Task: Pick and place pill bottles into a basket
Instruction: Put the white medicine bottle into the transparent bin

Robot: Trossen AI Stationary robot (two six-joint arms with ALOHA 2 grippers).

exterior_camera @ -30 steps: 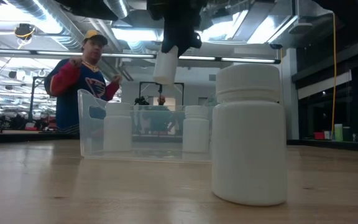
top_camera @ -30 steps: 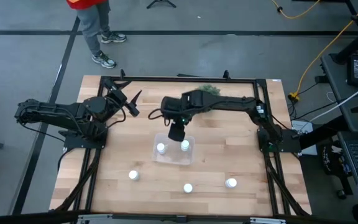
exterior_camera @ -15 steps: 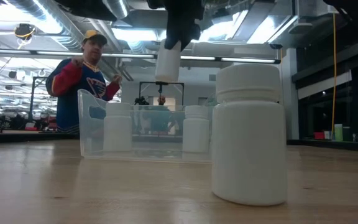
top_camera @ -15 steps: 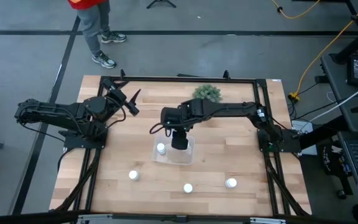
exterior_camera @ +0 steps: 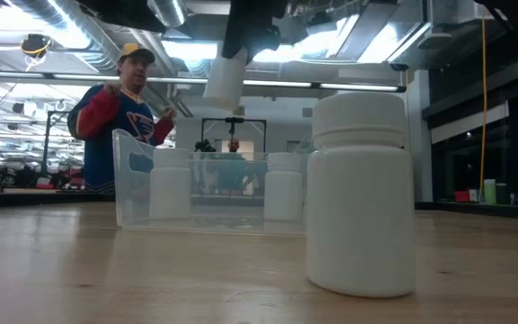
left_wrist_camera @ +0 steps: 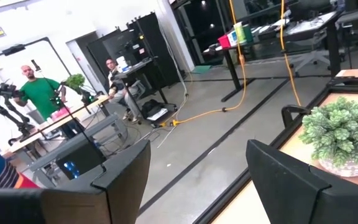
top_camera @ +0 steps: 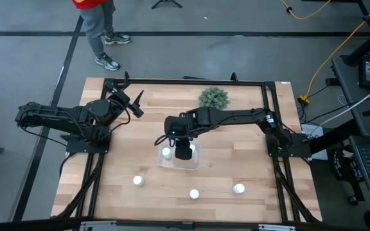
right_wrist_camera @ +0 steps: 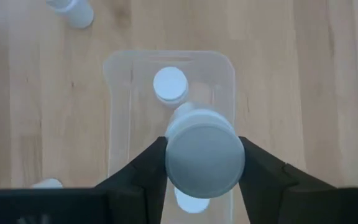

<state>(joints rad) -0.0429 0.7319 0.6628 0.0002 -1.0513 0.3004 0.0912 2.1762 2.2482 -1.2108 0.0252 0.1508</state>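
We see the right pincer clamped on a pill bottle, its two dark fingers pressed against the bottle's sides. The held bottle hangs in the air, slightly tilted in the low view, directly above the basket. Beneath the pincer, two more bottles stand upright inside the basket: one on the far side of the held bottle, another partly hidden under it. The basket rests on the table. Further out toward the table's front edge, three bottles stand well apart in a loose row. Behind the pincer, near the back edge, sits a green plant. Far off at the back left corner, the left pincer waits with its fingers apart, holding nothing. A person stands beyond the table.
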